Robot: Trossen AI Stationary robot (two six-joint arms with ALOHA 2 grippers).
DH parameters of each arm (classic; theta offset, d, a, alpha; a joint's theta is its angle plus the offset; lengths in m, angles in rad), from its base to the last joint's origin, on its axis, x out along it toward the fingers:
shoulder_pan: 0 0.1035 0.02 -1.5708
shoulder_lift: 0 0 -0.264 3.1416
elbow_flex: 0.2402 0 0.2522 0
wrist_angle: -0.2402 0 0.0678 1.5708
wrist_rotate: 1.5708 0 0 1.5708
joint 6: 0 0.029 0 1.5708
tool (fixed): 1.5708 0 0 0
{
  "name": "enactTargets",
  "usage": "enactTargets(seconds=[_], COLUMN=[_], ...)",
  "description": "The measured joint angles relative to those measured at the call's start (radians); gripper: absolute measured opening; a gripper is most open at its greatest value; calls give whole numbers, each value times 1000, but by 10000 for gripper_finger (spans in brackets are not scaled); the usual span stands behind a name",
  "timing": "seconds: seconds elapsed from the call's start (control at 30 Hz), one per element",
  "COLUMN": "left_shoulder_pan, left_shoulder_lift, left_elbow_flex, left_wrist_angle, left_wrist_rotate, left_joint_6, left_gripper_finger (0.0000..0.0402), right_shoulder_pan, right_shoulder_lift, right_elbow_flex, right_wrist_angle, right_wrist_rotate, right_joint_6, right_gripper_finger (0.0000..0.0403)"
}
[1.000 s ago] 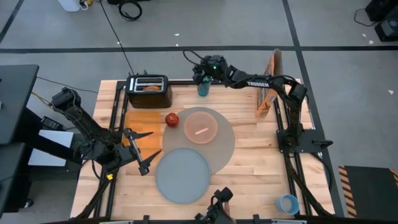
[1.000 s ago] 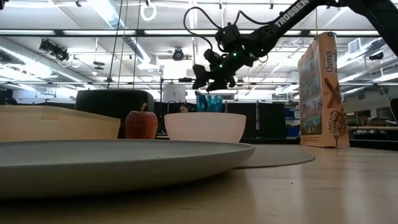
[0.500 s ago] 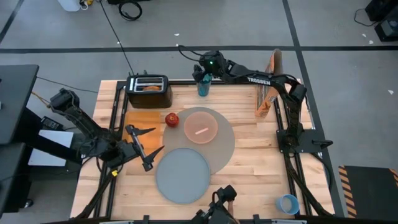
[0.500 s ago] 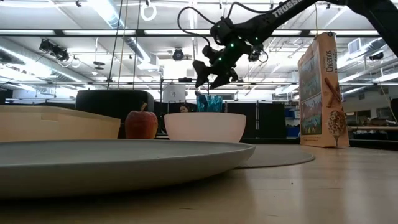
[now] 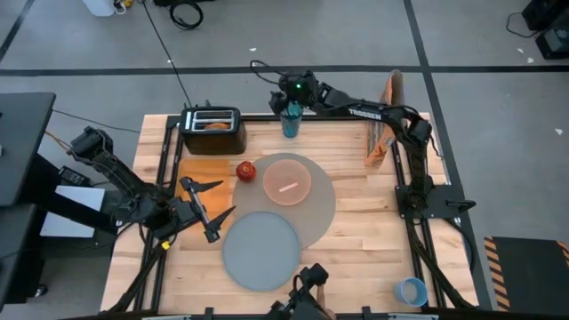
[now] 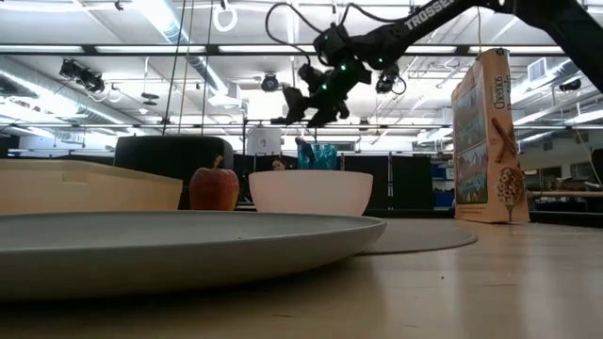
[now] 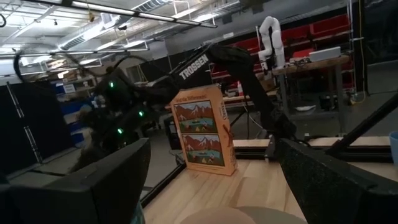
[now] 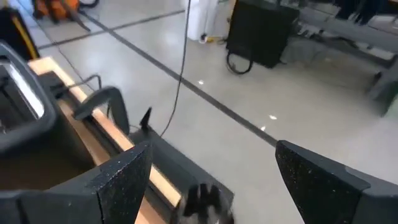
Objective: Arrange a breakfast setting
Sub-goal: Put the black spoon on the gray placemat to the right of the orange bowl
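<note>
A: You had the large round grey mat (image 5: 313, 203) at mid-table, the smaller round grey plate (image 5: 260, 250) overlapping its near edge, so both stayed in reach?

B: Yes. Your tall orange cereal box (image 5: 384, 127) stood by the right rail, and the pink bowl (image 5: 286, 183) sat on the mat, a pale piece inside, red apple (image 5: 246, 170) just beside it.

A: And the grippers?

B: Your right gripper (image 5: 291, 92) hung spread and empty above the translucent blue cup (image 5: 291, 125); your left gripper (image 5: 206, 205) waited wide apart, holding nothing
</note>
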Motion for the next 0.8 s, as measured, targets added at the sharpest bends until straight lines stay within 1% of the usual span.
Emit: enactTargets(seconds=[0.07, 0.17, 0.4, 0.47, 0.6, 0.8], left_shoulder_pan=[-2, 0, 0, 0, -1, -3], left_shoulder_lift=[0, 0, 0, 0, 0, 0], left_elbow_flex=[0, 0, 0, 0, 0, 0], left_wrist_angle=[0, -1, -27, -30, -37, -43], left_wrist_rotate=[2, 7, 8, 9, 14, 15], left_joint_6=[0, 1, -22, -27, -41, -41], left_gripper_finger=[359, 359, 359, 359, 359, 359], right_shoulder_pan=[2, -2, -33, -31, -28, -29], right_shoulder_lift=[0, 6, 30, 53, 97, 99], right_elbow_flex=[14, 12, 11, 13, 11, 12], right_wrist_angle=[-43, -68, -84, -51, -48, -42], right_wrist_rotate=[29, 21, -52, -58, -45, -21], right_joint_6=[-14, -12, 20, 13, 15, 27], right_gripper_finger=[348, 348, 361, 368, 376, 373])
